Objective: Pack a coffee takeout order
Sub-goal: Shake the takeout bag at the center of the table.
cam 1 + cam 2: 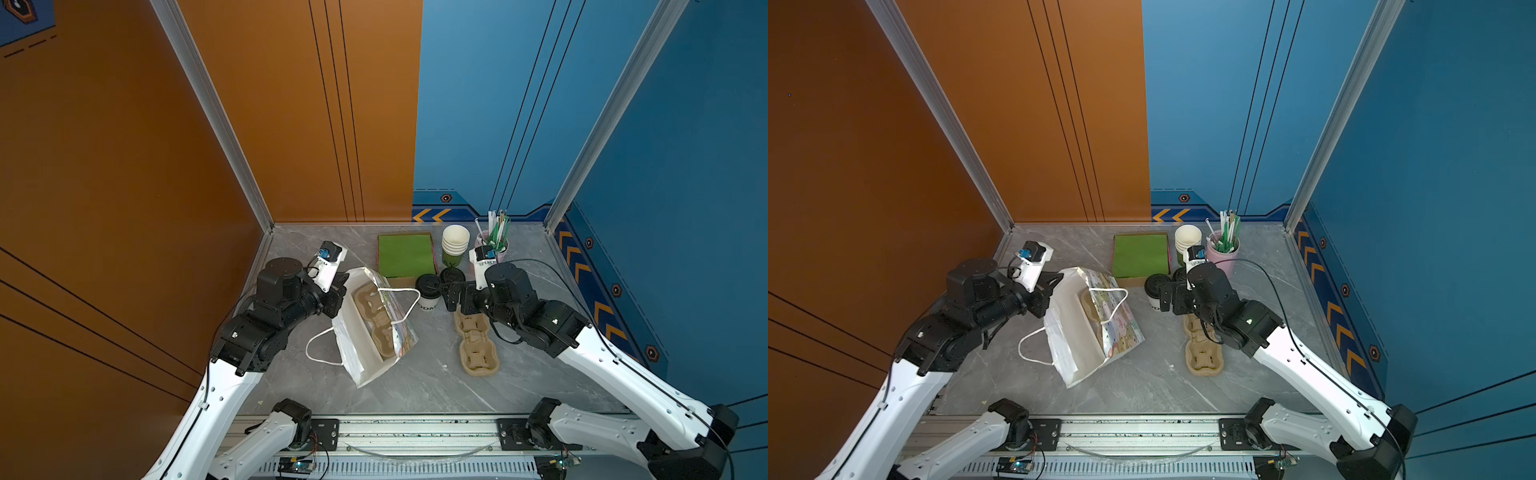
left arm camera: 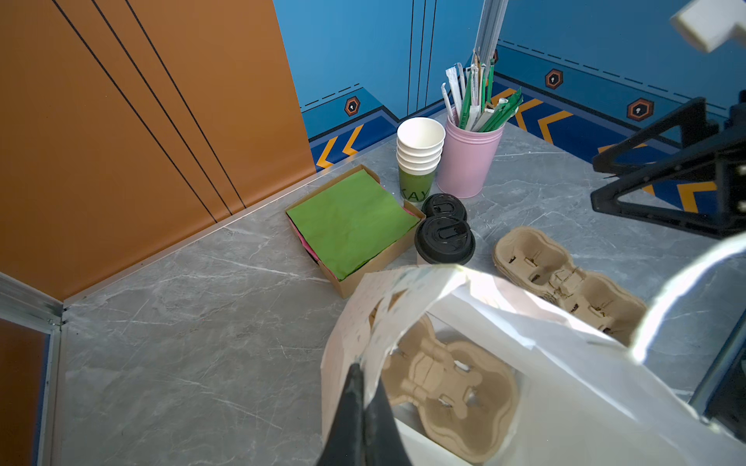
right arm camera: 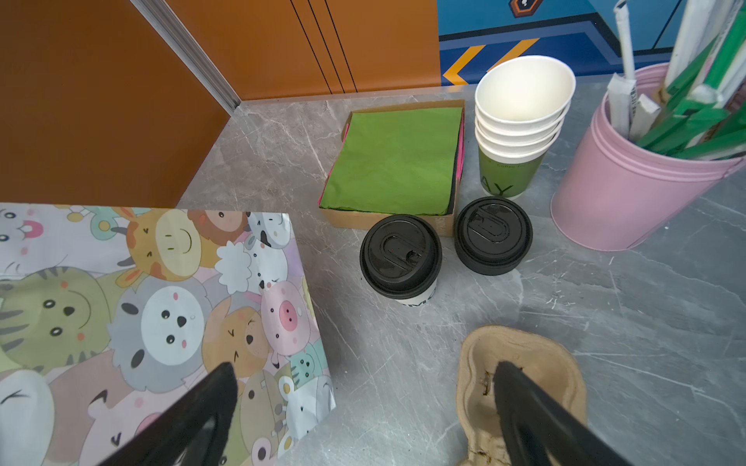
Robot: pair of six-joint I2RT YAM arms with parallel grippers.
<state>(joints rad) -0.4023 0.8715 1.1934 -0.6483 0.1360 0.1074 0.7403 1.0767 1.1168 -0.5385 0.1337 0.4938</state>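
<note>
The rim of the paper bag [image 2: 565, 363] is clamped in the closed left pincer [image 2: 360, 387]; the right pincer [image 3: 365, 369] is held wide open and empty, the lidded cup [image 3: 399, 254] just ahead across bare grey tabletop [image 3: 403, 331], green napkin [image 3: 395, 161] beyond.

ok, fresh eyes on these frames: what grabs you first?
The cartoon-animal paper bag mid-table, its rim pinched by the shut left hand, with a pulp carrier inside. Next, the black-lidded white cup beside the green napkins, with the open right hand facing it, not yet around it.
</note>
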